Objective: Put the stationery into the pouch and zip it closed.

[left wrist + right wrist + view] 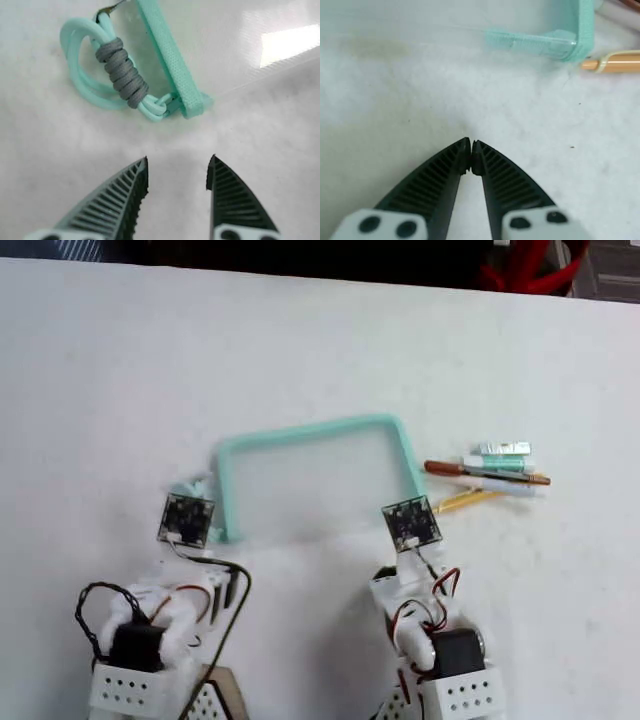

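Fingers of the left gripper (178,167) stand apart over bare table (120,360), just near of the cord loop (122,70) at the pouch's near left corner. Fingers of the right gripper (470,145) are pressed together on nothing, by the near right corner. The pouch (310,430) lies flat between the arms. The pens (485,472) and a small pale piece (505,449) sit in a heap just right of it, seemingly all outside, though its clear face makes that hard to judge. Loading looks not yet begun. Next, the right gripper likely must spread and reach far-right for a pen, while the left pins the corner.
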